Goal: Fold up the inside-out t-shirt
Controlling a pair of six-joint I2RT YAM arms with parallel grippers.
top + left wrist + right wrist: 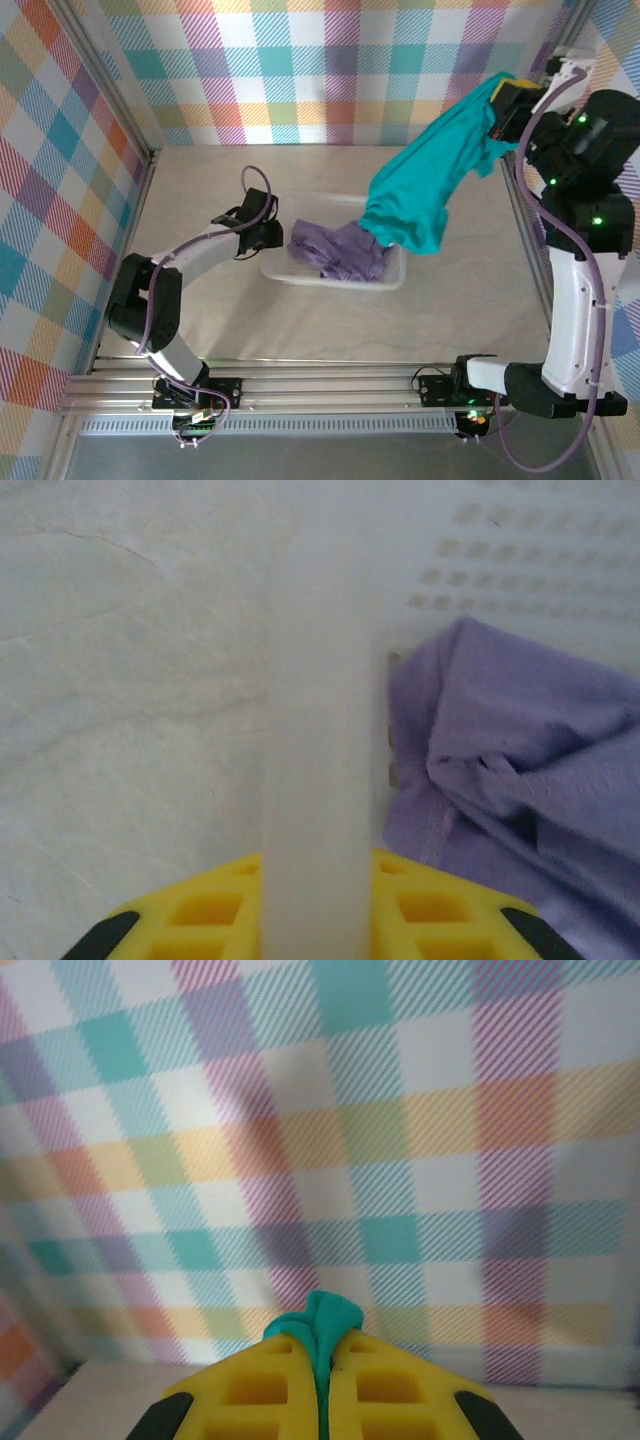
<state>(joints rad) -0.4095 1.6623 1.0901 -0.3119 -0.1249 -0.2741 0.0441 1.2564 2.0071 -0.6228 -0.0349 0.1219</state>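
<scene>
The bin's [315, 730] rim runs straight ahead of my left gripper [315, 865], pinched between its fingers [200, 910]. Table [120, 680] lies to their left, and the other garment [520, 740] lies in the bin to their right. The t-shirt [430, 180] is clamped in my right gripper [500, 103], high before the wall [400, 1110]. Its lower end hangs over the bin's end farthest from my left gripper.
</scene>
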